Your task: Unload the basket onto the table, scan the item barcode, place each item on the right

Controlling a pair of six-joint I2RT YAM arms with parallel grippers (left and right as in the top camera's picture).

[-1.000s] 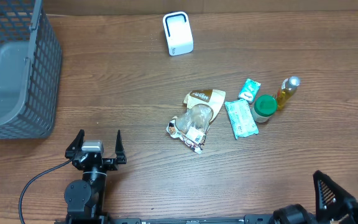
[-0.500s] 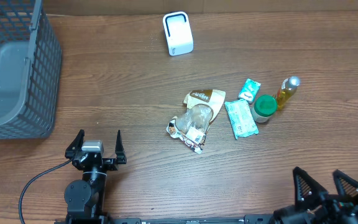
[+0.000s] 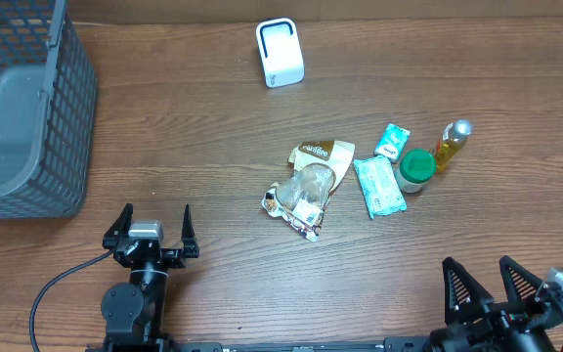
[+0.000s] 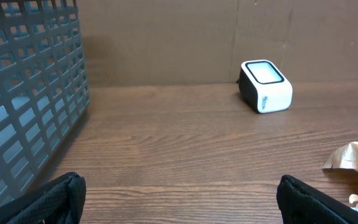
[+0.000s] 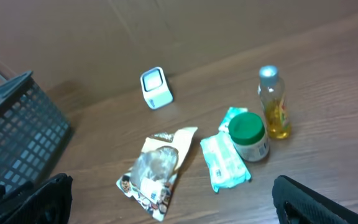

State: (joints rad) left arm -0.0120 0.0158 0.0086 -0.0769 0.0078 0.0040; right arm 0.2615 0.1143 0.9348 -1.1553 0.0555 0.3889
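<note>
bench (image 3: 184, 108): I read brown wood, clear grain, matt | basket (image 3: 66, 108): grey plastic lattice, dull | scanner (image 3: 280, 54): smooth white plastic, glossy face | snack bag (image 3: 306, 186): crinkled shiny film | wipes pack (image 3: 377, 186): soft glossy film | bottle (image 3: 450, 145): clear, looks plastic to me, silvery cap

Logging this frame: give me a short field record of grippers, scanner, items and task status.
left gripper: open, empty, near the front edge, left of centre
right gripper: open, empty, front right corner
scanner: white, standing at far centre
items: snack bag, wipes pack, small teal packet, green-lidded jar, yellow bottle, clustered right of centre
basket: grey, far left
status: nothing picked up, no scan begun
</note>
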